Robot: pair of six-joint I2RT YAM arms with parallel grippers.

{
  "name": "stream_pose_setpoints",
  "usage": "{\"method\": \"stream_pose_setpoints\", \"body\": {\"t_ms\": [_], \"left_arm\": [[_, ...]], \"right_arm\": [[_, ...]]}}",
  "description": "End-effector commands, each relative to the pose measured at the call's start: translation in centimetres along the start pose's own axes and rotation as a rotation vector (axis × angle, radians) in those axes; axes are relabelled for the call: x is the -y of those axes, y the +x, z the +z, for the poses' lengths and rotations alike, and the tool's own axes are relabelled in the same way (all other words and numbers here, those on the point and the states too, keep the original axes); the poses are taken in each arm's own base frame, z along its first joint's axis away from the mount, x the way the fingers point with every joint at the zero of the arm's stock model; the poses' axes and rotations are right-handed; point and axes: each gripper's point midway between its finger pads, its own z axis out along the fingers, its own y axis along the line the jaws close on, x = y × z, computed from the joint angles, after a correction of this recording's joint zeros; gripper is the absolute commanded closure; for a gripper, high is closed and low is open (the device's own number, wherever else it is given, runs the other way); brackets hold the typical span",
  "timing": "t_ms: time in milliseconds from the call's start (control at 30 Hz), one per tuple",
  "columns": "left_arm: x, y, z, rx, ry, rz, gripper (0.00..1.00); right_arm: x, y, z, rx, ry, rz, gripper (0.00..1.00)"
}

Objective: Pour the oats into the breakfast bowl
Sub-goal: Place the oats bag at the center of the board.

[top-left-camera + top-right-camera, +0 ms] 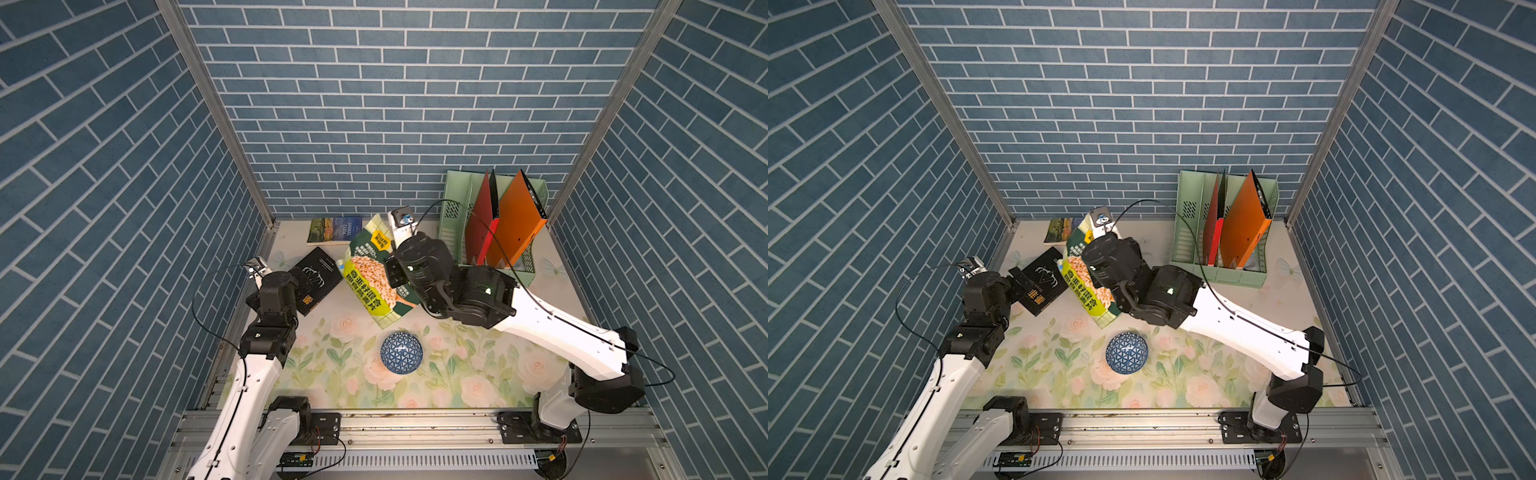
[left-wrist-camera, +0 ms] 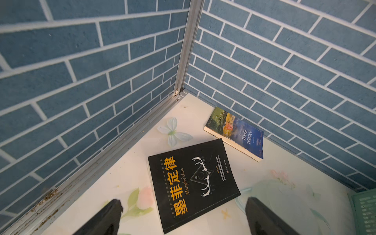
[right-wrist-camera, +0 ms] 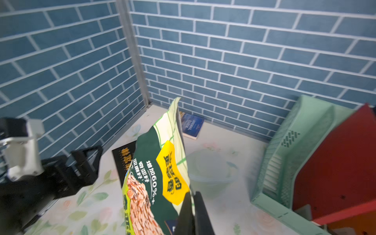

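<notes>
Oats pouch [image 1: 370, 274], glossy green, creased; breakfast bowl [image 1: 401, 352] round, triangle-patterned.

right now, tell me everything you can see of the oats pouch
The oats pouch is glossy green plastic with an oat picture, a yellow label and a pale checked top. It leans, top toward the back wall, between the black book and the right arm. The right gripper is shut on its side edge. Whether its top is open cannot be told.

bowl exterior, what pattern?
Blue with a white triangle grid on the breakfast bowl; shows best in a top view.
</notes>
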Motion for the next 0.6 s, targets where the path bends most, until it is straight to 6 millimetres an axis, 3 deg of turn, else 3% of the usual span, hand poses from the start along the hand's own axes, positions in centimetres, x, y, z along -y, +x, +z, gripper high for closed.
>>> {"method": "stream_pose_setpoints", "body": {"t_ms": [0,167,333,567], "left_arm": [[1.8,1.1,0.6,-0.077,0.075,-0.040,0.01],[5.3,2.2,0.6,-0.164,0.205,-0.100,0.01],[8.7,2.5,-0.9,-0.179,0.348,-0.176,0.01],[13.5,6.2,-2.9,-0.242,0.506,-0.260,0.03]], "right_arm": [[8.2,-1.5,-1.5,0.068,0.225,0.051,1.00],[12.4,1.5,-2.0,-0.013,0.218,0.081,1.00],[13.9,5.7,-1.9,-0.128,0.184,0.057,1.00],[16.2,12.3,-2.1,-0.266,0.270,0.014,1.00]]}}
